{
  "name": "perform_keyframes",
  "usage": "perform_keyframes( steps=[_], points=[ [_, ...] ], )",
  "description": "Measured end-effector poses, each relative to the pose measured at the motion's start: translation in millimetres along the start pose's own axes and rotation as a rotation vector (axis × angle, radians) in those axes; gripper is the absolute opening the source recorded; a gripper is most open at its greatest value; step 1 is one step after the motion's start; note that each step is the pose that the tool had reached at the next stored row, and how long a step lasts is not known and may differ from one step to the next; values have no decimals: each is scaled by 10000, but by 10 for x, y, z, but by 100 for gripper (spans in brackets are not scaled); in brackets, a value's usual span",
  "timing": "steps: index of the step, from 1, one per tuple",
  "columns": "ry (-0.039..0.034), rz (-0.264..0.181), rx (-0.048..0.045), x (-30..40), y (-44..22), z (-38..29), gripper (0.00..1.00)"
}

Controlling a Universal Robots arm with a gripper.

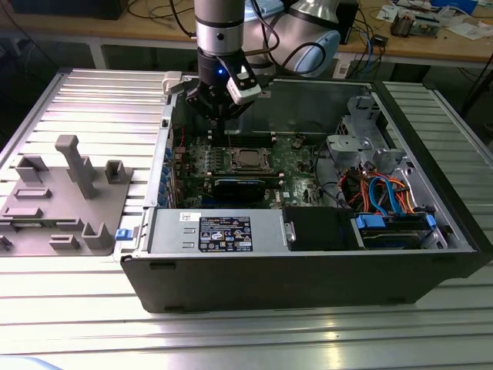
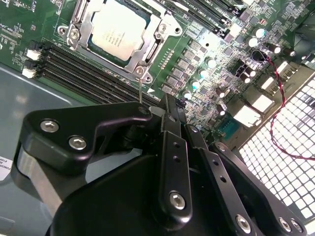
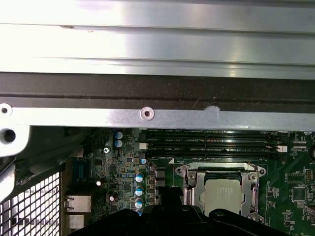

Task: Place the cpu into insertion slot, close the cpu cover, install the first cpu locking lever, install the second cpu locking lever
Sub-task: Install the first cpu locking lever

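— Where's the cpu (image 2: 118,32)?
— In the slot (image 2: 74,33), cover (image 2: 129,60) down around it, inside the open case (image 1: 308,270) on the worktop (image 1: 231,339).
— And the pincer (image 2: 156,109)?
— Near the slot's edge, pressed together; a thin lever wire (image 2: 140,91) rises to its tip.

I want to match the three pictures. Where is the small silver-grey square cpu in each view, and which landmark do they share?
Exterior view: the small silver-grey square cpu sits on the green board inside the open dark computer case.
Second wrist view: the cpu lies beside the long black memory slots.
First wrist view: the cpu lies beside long black memory slots.
Shared landmark: the silvery metal frame around the cpu.
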State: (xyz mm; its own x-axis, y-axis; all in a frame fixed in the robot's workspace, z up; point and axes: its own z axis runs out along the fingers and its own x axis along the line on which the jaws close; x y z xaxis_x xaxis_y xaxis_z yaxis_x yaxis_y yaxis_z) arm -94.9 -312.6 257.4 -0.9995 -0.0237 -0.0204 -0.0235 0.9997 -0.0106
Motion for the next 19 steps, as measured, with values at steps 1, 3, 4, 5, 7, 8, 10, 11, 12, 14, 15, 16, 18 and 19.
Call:
perform_keyframes(
  steps=[1,3,4,5,7,8,10,11,12,14,15,16,18,19],
  points=[
    [0,0,1,0,0,0,11],
    [0,-1,0,0,0,0,11],
    [0,-2,0,0,1,0,11],
    [0,-2,0,0,1,0,11],
    [-1,1,0,3,12,-1,11],
    [-1,-1,1,3,15,-2,11],
    [-1,-3,2,2,25,-3,11],
    [-1,-5,2,2,29,-4,11],
    [-1,-5,2,2,33,-6,11],
    [-1,-7,2,-1,37,-11,11],
    [-2,-7,1,-5,39,-10,11],
    [-3,-6,0,-11,40,-10,11],
    [-2,-6,2,-32,45,-10,11],
    [-2,-6,3,-45,49,-10,11]
  ],
)
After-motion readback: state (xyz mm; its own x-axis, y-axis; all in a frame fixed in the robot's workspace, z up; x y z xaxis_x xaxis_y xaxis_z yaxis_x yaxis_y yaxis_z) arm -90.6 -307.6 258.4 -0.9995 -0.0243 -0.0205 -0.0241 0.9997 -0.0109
